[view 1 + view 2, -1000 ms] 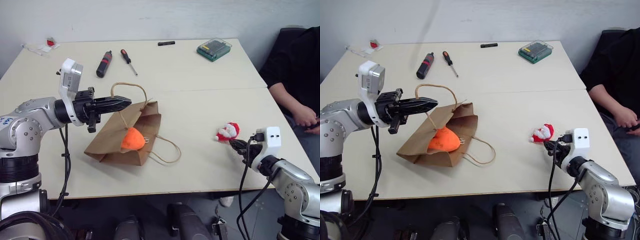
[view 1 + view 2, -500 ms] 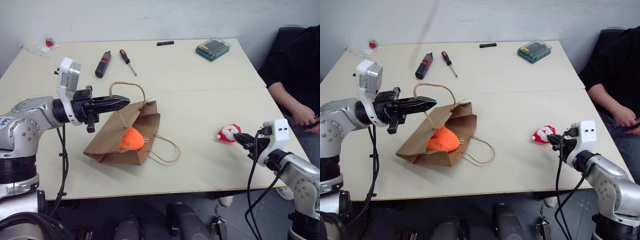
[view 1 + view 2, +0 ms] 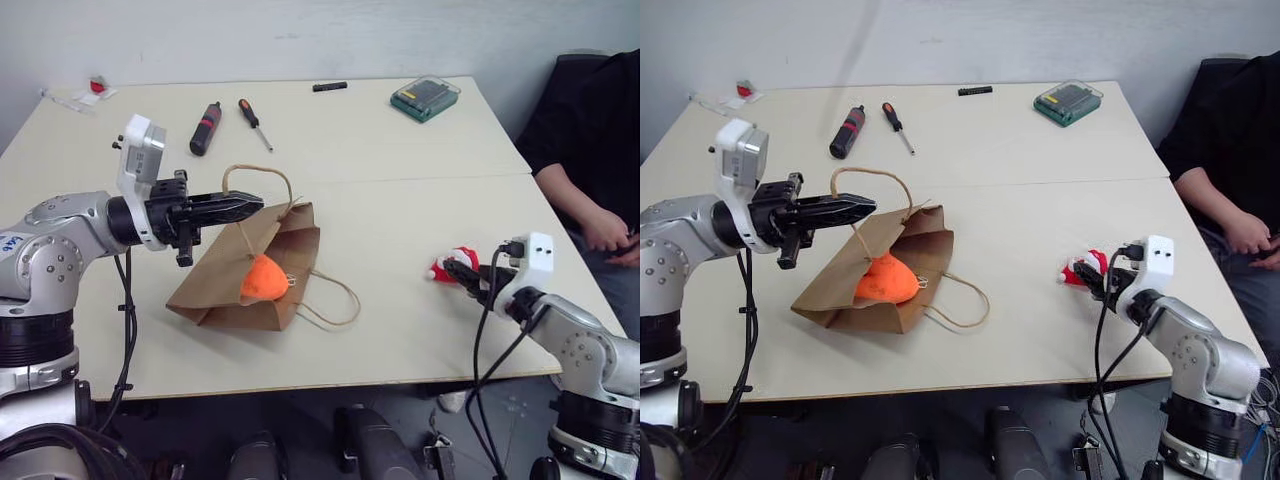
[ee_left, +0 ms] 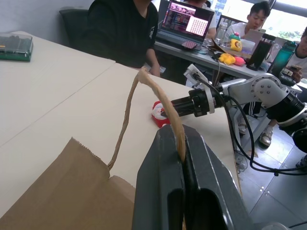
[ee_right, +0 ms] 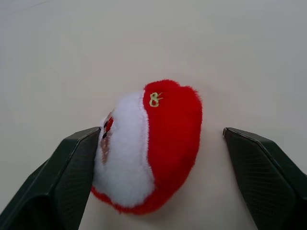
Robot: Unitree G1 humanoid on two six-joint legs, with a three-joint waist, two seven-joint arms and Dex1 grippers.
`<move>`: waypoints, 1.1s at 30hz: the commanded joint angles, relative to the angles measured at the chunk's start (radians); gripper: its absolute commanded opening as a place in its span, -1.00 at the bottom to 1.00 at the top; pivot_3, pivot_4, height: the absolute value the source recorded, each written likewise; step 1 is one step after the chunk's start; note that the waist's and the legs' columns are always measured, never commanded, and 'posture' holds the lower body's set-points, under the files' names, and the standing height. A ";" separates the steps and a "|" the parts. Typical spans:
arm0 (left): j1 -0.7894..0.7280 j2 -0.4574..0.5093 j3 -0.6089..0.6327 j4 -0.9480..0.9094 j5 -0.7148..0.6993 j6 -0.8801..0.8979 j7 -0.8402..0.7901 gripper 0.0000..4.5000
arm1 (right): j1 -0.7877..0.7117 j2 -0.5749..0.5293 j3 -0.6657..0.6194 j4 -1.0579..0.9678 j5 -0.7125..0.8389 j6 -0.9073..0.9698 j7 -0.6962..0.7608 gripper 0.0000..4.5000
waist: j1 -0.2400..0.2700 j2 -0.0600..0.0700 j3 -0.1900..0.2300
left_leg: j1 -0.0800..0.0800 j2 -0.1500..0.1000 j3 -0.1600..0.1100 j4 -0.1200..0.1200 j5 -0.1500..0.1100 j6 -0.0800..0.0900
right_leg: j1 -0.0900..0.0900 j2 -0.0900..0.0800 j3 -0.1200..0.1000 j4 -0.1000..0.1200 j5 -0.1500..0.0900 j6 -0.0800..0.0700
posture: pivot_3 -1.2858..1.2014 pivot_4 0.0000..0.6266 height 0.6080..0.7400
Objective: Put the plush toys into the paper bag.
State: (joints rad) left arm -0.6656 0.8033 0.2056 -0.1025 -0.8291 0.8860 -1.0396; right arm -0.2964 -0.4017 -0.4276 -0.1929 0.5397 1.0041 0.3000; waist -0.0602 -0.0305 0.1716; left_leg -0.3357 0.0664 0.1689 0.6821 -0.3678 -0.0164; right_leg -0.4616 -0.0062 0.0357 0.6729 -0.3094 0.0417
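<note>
The brown paper bag (image 3: 225, 290) lies flat on the table's left half. My left gripper (image 3: 248, 205) is shut on one of its loop handles (image 4: 156, 93) and holds that side of the mouth up. The orange plush toy (image 3: 264, 277) lies in the lifted mouth. The red-and-white Santa plush toy (image 5: 158, 143) lies on the table at the right. My right gripper (image 5: 160, 133) is open, with one finger on each side of the Santa toy (image 3: 455, 260) and a gap only to the right finger.
Two screwdrivers (image 3: 207, 127) and a green case (image 3: 427, 98) lie at the table's far side, with a small black item (image 3: 330, 87) between them. A person in black (image 3: 590, 150) sits at the right edge. The bag's second handle (image 3: 335, 300) lies flat.
My right gripper has opened and moved forward, so its fingers now straddle the Santa toy. The left gripper has kept still on the handle.
</note>
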 commanded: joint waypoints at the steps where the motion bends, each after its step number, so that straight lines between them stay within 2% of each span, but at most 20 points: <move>1: -0.019 0.016 0.012 -0.005 0.001 -0.016 -0.008 -1.00 | 0.010 0.012 0.003 -0.025 0.014 -0.010 -0.012 0.40 | 0.001 0.000 0.000 | 0.000 0.000 0.000 0.000 0.000 0.000 | 0.000 0.000 0.000 0.000 0.000 0.000 | 0.03 -0.52 1.00; 7: -0.009 0.018 0.019 -0.010 0.001 -0.015 -0.006 -1.00 | 0.048 -0.010 0.028 -0.130 0.091 0.001 0.061 -0.53 | 0.003 0.000 0.000 | 0.000 0.000 0.000 0.000 0.000 0.000 | 0.000 0.000 0.000 0.000 0.000 0.000 | 0.03 -0.52 1.00; 10: -0.008 0.016 0.017 -0.014 0.000 -0.014 -0.006 -1.00 | -0.011 -0.007 0.068 -0.211 0.205 0.076 0.104 -0.85 | 0.000 0.000 0.000 | 0.000 0.000 0.000 0.000 0.000 0.000 | 0.000 0.000 0.000 0.000 0.000 0.000 | 0.03 -0.52 1.00; 15: -0.016 0.012 0.005 -0.014 0.003 -0.018 -0.012 -1.00 | -0.137 0.021 0.184 -0.244 0.294 0.126 0.132 -0.88 | -0.019 0.000 0.000 | 0.000 0.001 -0.001 0.000 0.000 -0.001 | -0.001 0.000 -0.001 0.001 0.000 0.000 | 0.03 -0.52 1.00; 18: -0.026 0.014 -0.002 -0.004 0.008 -0.021 -0.017 -1.00 | -0.315 0.124 0.429 -0.066 0.161 0.013 0.172 -0.88 | -0.031 0.000 0.000 | -0.001 0.001 -0.002 -0.001 0.000 -0.001 | -0.001 0.000 -0.001 0.000 0.000 -0.001 | 0.03 -0.52 1.00; 21: -0.027 0.017 0.000 -0.015 -0.003 -0.008 -0.016 -1.00 | -0.446 0.218 0.561 0.164 0.038 -0.106 0.202 -0.88 | -0.039 0.000 0.000 | 0.000 0.001 -0.001 -0.001 0.000 -0.001 | -0.001 0.001 -0.001 0.001 -0.001 -0.001 | 0.03 -0.52 1.00; 27: -0.032 0.011 -0.010 -0.035 -0.014 0.004 -0.013 -1.00 | -0.625 0.373 0.603 0.471 -0.041 -0.243 0.266 -0.88 | -0.041 0.000 0.000 | -0.005 0.001 -0.002 0.000 0.000 0.001 | -0.003 -0.002 -0.004 0.002 -0.001 -0.001 | 0.03 -0.52 1.00; 33: -0.053 -0.017 -0.032 -0.047 -0.012 -0.002 -0.006 -1.00 | -0.692 0.464 0.589 0.631 -0.061 -0.284 0.316 -0.88 | -0.053 0.000 0.000 | -0.005 0.001 -0.003 0.000 -0.001 0.001 | -0.003 -0.002 -0.005 0.003 0.000 -0.001 | 0.03 -0.52 1.00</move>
State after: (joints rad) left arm -0.6910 0.7877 0.1736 -0.1136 -0.8265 0.8949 -1.0452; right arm -0.9624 0.0389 0.1848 0.4163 0.4794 0.7434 0.5942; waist -0.1128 -0.0303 0.1717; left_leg -0.3404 0.0677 0.1658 0.6824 -0.3683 -0.0156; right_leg -0.4642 -0.0081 0.0305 0.6764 -0.3098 0.0410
